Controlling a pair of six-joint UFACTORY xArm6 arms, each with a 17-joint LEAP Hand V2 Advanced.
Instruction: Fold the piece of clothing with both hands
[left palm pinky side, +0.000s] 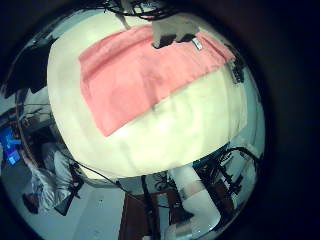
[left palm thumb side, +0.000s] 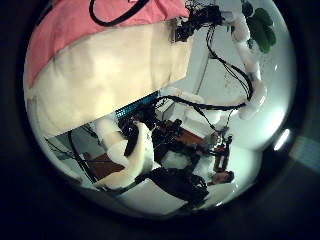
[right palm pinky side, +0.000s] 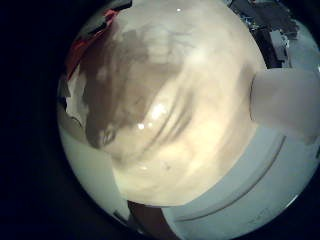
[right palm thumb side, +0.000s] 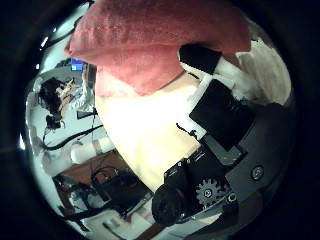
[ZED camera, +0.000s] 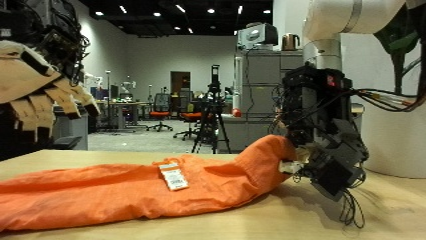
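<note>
A salmon-orange piece of clothing (ZED camera: 147, 190) lies stretched along the pale table (ZED camera: 393, 212), a white tag (ZED camera: 173, 177) on its top. My right hand (ZED camera: 322, 140) is at one end of it, fingers curled round the fabric and raising that end off the table. The right thumb side palm view shows the cloth (right palm thumb side: 150, 45) bunched close against dark fingers (right palm thumb side: 215, 110). My left hand (ZED camera: 33, 85) hangs above the other end, apart from the cloth, fingers relaxed. From the left palm the whole garment (left palm pinky side: 150, 70) shows far below, with the right hand (left palm pinky side: 175, 38) at its far edge.
The table's edge (left palm thumb side: 150, 95) runs near the garment's side. Beyond it is a workshop with chairs, tripods and a grey cabinet (ZED camera: 260, 95). Bare tabletop (left palm pinky side: 170, 130) spreads beside the cloth.
</note>
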